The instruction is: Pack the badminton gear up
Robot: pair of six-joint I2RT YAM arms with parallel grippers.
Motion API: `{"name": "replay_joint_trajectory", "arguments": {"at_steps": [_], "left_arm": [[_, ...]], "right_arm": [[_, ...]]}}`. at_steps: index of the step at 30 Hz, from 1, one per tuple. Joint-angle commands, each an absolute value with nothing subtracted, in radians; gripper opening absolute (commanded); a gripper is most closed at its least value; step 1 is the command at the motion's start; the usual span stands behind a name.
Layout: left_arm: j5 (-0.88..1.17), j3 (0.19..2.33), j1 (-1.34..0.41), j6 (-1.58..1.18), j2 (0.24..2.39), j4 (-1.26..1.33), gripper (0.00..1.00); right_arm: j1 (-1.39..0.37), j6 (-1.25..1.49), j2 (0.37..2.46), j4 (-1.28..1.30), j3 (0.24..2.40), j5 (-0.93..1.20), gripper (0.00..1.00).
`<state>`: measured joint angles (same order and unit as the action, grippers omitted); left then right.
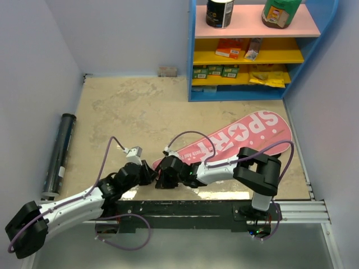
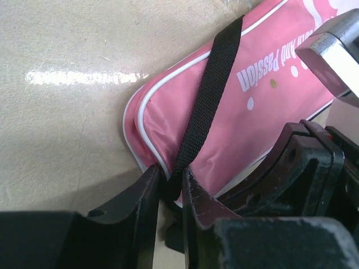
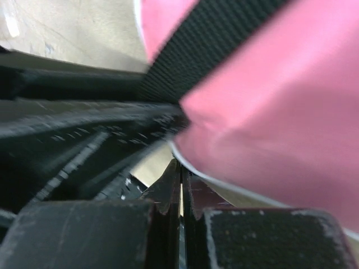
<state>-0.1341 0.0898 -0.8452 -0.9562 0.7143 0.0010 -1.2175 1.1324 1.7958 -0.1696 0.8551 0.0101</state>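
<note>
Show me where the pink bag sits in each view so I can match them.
Top external: the pink bag lies diagonally from centre to right, narrow end lowest.
Left wrist: the bag fills the upper right, rounded narrow end at centre.
Right wrist: the bag, blurred, fills the top and right.
Shared landmark: the black strap crossing it in both wrist views; indistinct from above.

Mottled beige tabletop [image 1: 129, 112], glossy near the front. Flat on it at near right, a pink bag [image 1: 241, 137] lettered "SPORT". Along the left edge a long black tube [image 1: 59, 152]; at far right a blue shelf unit [image 1: 235, 96].
</note>
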Motion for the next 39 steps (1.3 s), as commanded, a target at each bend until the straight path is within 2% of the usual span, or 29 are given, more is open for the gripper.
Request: {"name": "replay_joint_trajectory", "arguments": {"at_steps": [1, 12, 14, 15, 18, 20, 24, 26, 28, 30, 32, 33, 38, 39], "left_arm": [[-0.026, 0.084, -0.972, -1.029, 0.804, -0.021, 0.08], [-0.032, 0.063, -1.006, -1.049, 0.788, -0.015, 0.06], [-0.050, 0.074, -1.006, -1.042, 0.778, -0.029, 0.06], [-0.058, 0.080, -1.006, -1.039, 0.775, -0.038, 0.06], [-0.081, 0.109, -1.006, -1.016, 0.775, -0.061, 0.10], [-0.089, 0.130, -1.006, -1.008, 0.794, -0.067, 0.11], [-0.089, 0.153, -1.005, -0.996, 0.822, -0.057, 0.11], [-0.104, 0.182, -1.006, -0.986, 0.821, -0.070, 0.11], [-0.115, 0.228, -1.006, -0.971, 0.816, -0.098, 0.12], [-0.143, 0.270, -1.006, -0.948, 0.813, -0.141, 0.16], [-0.169, 0.333, -1.006, -0.925, 0.821, -0.170, 0.28], [-0.178, 0.350, -1.006, -0.917, 0.825, -0.192, 0.39], [-0.236, 0.436, -1.006, -0.881, 0.822, -0.230, 0.67], [-0.250, 0.465, -1.005, -0.871, 0.818, -0.239, 0.99]], "right_arm": [[-1.253, 1.175, 1.858, -0.302, 0.948, -0.054, 0.00], [-1.261, 1.178, 1.832, -0.422, 0.907, -0.195, 0.02], [-1.261, 1.170, 1.818, -0.388, 0.904, -0.199, 0.13], [-1.261, 1.163, 1.809, -0.373, 0.900, -0.202, 0.24], [-1.261, 1.135, 1.760, -0.301, 0.887, -0.207, 0.40], [-1.261, 1.111, 1.718, -0.218, 0.888, -0.204, 0.46], [-1.261, 1.017, 1.617, -0.077, 0.867, -0.241, 0.65], [-1.261, 0.988, 1.516, -0.008, 0.853, -0.268, 0.70], [-1.261, 0.944, 1.441, 0.055, 0.859, -0.320, 0.80], [-1.261, 0.904, 1.343, 0.170, 0.893, -0.365, 0.99], [-1.256, 0.875, 1.295, 0.303, 0.955, -0.426, 0.99], [-1.247, 0.853, 1.267, 0.354, 0.981, -0.442, 0.99], [-1.229, 0.781, 1.189, 0.544, 1.118, -0.524, 0.99], [-1.220, 0.747, 1.160, 0.555, 1.129, -0.528, 0.99]]}}
